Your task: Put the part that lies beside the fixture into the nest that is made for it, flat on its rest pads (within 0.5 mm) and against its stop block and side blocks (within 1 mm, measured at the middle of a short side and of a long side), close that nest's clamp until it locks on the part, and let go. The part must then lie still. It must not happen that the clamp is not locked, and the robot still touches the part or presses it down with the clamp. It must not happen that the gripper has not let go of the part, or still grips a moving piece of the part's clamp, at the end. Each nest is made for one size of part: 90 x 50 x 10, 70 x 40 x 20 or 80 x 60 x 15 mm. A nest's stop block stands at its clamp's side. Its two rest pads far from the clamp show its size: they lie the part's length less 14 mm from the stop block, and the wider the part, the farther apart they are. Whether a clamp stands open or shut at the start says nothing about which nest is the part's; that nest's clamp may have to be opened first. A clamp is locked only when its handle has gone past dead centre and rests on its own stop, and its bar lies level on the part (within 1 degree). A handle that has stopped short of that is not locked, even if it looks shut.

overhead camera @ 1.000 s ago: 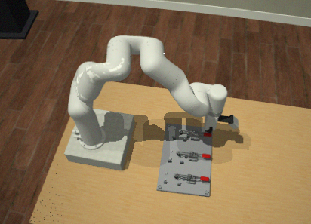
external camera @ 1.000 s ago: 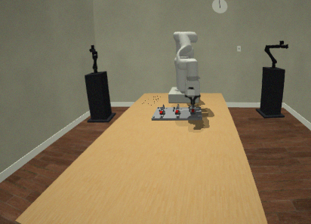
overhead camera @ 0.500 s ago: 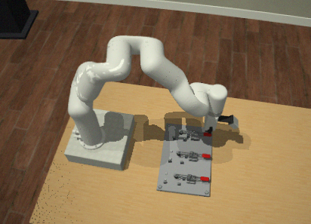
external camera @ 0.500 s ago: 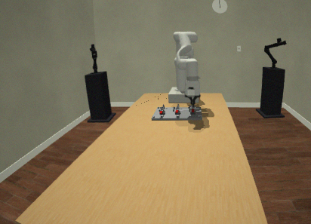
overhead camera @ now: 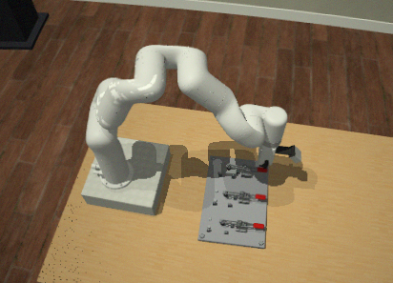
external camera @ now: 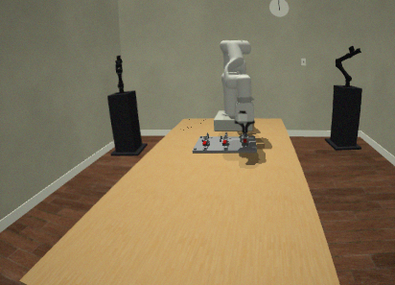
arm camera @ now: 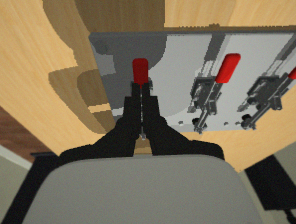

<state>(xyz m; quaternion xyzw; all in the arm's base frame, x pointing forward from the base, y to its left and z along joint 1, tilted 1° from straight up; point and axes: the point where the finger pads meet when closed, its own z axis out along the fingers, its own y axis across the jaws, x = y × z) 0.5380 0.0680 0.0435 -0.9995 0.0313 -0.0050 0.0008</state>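
Note:
The grey fixture plate (overhead camera: 236, 204) carries three nests, each with a toggle clamp and a red handle. My gripper (arm camera: 141, 94) (overhead camera: 263, 165) hangs over the far nest's clamp, at the plate's far right corner. Its fingers are shut together just behind that clamp's red handle (arm camera: 140, 71), which points away from me. A thin strip of the clamp's metal shows at the fingertips, but I cannot tell whether they touch it. No grey part shows on the table beside the plate's far end.
The other two clamps' red handles (arm camera: 227, 67) (arm camera: 291, 75) lie to the right in the wrist view. The arm's base block (overhead camera: 126, 175) stands left of the plate. Black pedestals stand on the floor, away from the table.

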